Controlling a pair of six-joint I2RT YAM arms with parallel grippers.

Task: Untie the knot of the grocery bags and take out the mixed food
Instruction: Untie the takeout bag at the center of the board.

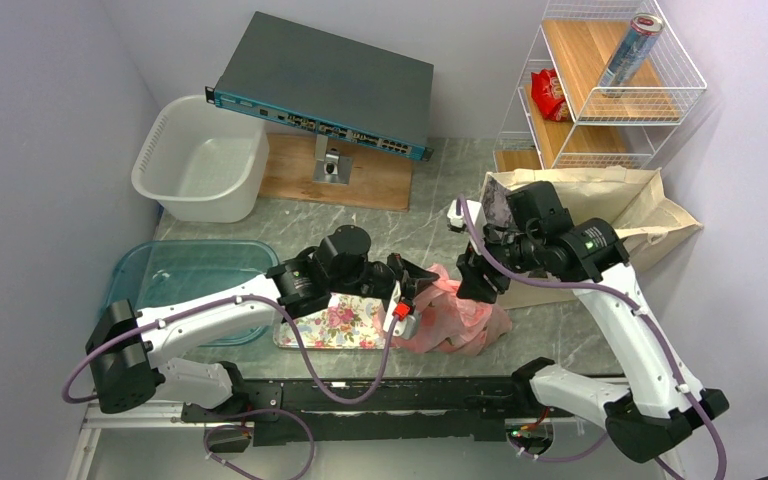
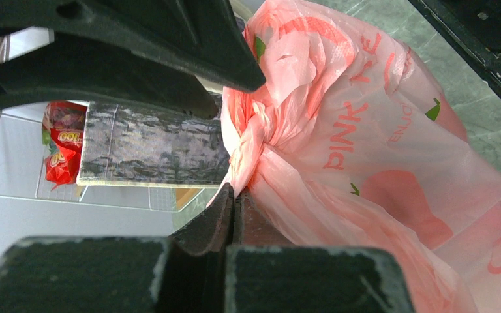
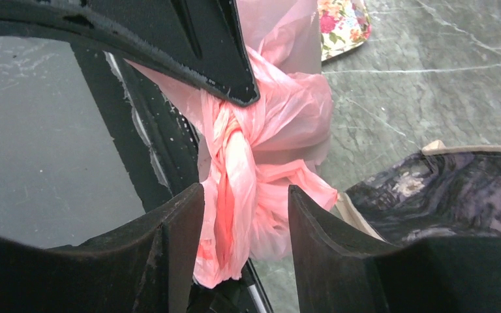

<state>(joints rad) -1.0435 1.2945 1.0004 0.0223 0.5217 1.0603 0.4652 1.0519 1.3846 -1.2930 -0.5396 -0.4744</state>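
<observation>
Untying step: left hand [image 2: 233,199] pinches the thin pink plastic bag [image 2: 378,150] mid-frame. Right hand [image 3: 244,195], fingers apart, straddles its twisted knot [image 3: 235,150]. Next, close and pull.

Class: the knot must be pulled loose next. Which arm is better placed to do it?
Probably right: the right gripper is open astride the knot, ready to close, while the left gripper is shut on the pink bag beside the knot, anchoring it.

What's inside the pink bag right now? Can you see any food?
The knot is tied, so the pink bag is closed. Through its film only printed lettering and soft bulges show; whatever is inside is covered, and no food can be identified.
</observation>
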